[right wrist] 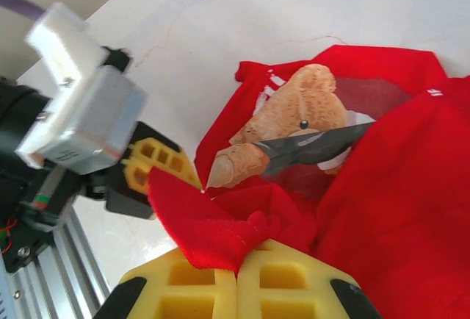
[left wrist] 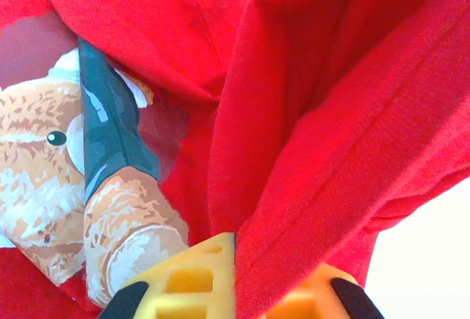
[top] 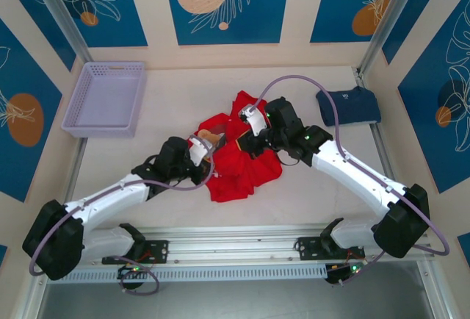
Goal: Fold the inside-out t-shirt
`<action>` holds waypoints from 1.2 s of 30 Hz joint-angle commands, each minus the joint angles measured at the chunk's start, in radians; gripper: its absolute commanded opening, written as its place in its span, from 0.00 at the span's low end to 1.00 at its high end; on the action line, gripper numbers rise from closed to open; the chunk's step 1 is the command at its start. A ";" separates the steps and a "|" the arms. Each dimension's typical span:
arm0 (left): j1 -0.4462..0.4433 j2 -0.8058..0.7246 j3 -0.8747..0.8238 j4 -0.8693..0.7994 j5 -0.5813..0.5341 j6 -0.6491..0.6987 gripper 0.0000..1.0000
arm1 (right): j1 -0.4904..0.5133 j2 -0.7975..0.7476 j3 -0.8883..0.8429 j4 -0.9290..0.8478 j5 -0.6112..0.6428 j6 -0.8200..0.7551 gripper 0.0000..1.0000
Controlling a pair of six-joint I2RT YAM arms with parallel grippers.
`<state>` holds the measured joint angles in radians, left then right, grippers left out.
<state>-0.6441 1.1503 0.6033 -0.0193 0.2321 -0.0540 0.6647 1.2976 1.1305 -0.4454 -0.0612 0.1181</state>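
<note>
The inside-out t-shirt (top: 246, 161) lies crumpled, bright red, in the middle of the table, with a teddy bear print (right wrist: 294, 113) showing on an exposed part. My left gripper (top: 211, 150) is at the shirt's left edge, and its yellow fingers (left wrist: 183, 282) are shut on a fold of red cloth (left wrist: 308, 172). Over the shirt's upper middle, my right gripper (top: 248, 141) has its jaws pressed together on a bunched red edge (right wrist: 220, 223). In the right wrist view the left gripper (right wrist: 158, 165) sits just beyond that edge, holding the same cloth.
A lavender plastic basket (top: 106, 98) stands at the back left. A folded navy blue t-shirt (top: 349, 106) lies at the back right. Metal frame posts (top: 55, 10) rise at the back corners, and a rail (top: 235, 249) runs along the near edge.
</note>
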 commanded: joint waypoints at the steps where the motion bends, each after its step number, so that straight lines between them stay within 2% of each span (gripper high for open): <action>1: 0.008 -0.086 0.019 0.005 0.069 -0.059 0.00 | -0.033 -0.004 0.066 -0.037 0.112 0.100 0.00; 5: 0.006 -0.166 0.037 0.000 0.207 -0.136 0.00 | -0.042 -0.009 0.093 -0.044 0.166 0.144 0.00; 10: -0.004 -0.152 0.125 -0.103 0.311 -0.178 0.00 | -0.043 0.013 0.125 -0.041 0.196 0.143 0.00; 11: -0.005 -0.147 0.144 -0.124 0.303 -0.196 0.00 | -0.044 0.023 0.129 -0.037 0.176 0.142 0.02; 13: -0.004 -0.155 0.188 -0.193 0.207 -0.233 0.00 | -0.043 0.063 0.150 -0.049 0.095 0.140 0.09; 17: 0.033 -0.205 0.265 -0.367 0.016 -0.267 0.00 | -0.045 0.092 0.157 -0.128 0.027 0.112 0.32; 22: 0.147 -0.232 0.360 -0.533 -0.026 -0.280 0.00 | -0.110 -0.004 0.014 -0.133 0.034 0.152 0.49; 27: 0.218 -0.233 0.407 -0.601 -0.036 -0.242 0.00 | -0.185 -0.009 -0.146 -0.096 0.103 0.246 0.52; 30: 0.236 -0.241 0.411 -0.604 -0.041 -0.221 0.00 | -0.217 0.079 -0.170 -0.058 0.127 0.270 0.56; 36: 0.250 -0.242 0.420 -0.615 -0.057 -0.203 0.00 | -0.265 0.308 -0.098 0.013 0.112 0.281 0.61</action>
<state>-0.4099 0.9241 0.9813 -0.6147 0.1978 -0.2802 0.4164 1.5330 0.9867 -0.4786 0.0525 0.3714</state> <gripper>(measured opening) 0.048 0.605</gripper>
